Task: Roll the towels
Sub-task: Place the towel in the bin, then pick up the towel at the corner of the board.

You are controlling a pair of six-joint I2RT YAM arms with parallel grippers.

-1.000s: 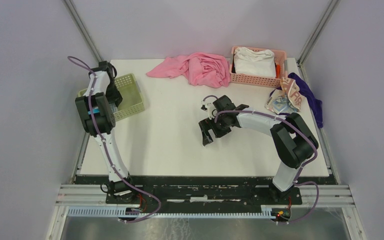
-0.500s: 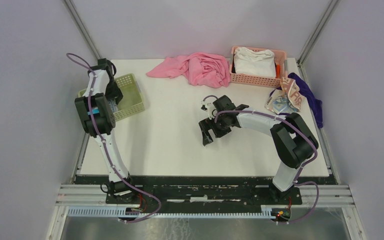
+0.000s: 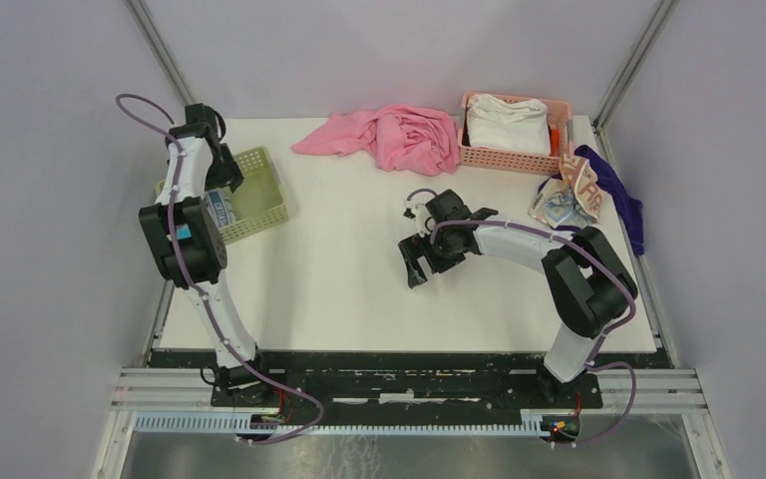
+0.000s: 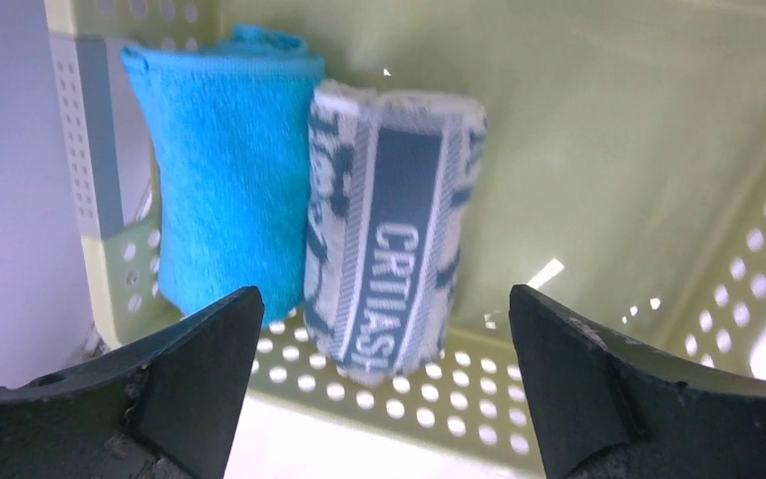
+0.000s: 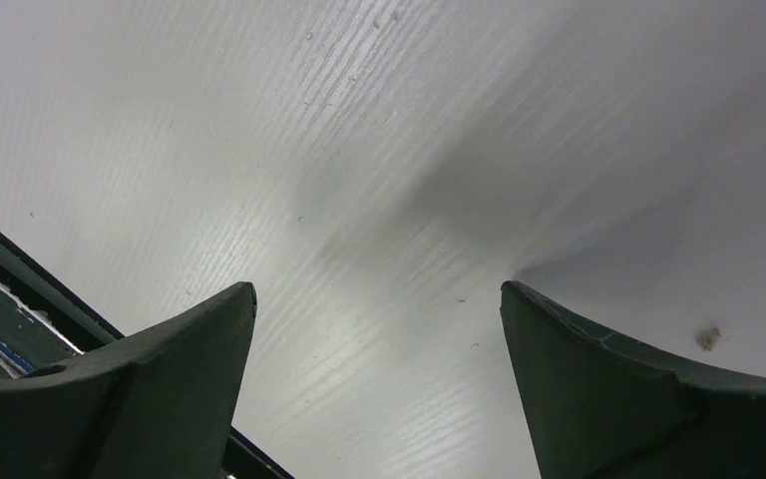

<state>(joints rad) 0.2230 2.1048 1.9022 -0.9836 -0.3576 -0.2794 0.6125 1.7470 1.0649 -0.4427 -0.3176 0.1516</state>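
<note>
Top external view: surface (image 3: 339,289) carries big pink cloth (image 3: 399,135) at far edge, pink basket (image 3: 504,158) w/ white cloth (image 3: 507,122) inside at far right, green basket (image 3: 264,190) at far left. Green basket holds 2 rolled towels, side by side and touching: blue towel (image 4: 224,180) and printed towel (image 4: 389,220), long axes parallel. Cream towel (image 3: 564,200) lies crumpled, not yet rolled, at right edge against purple cloth (image 3: 618,195). It's right of and beyond R jaws, so R arm (image 3: 519,239) is nearer. L jaws hang wide open, empty, over green basket. R jaws wide open, empty, above bare surface.
</note>
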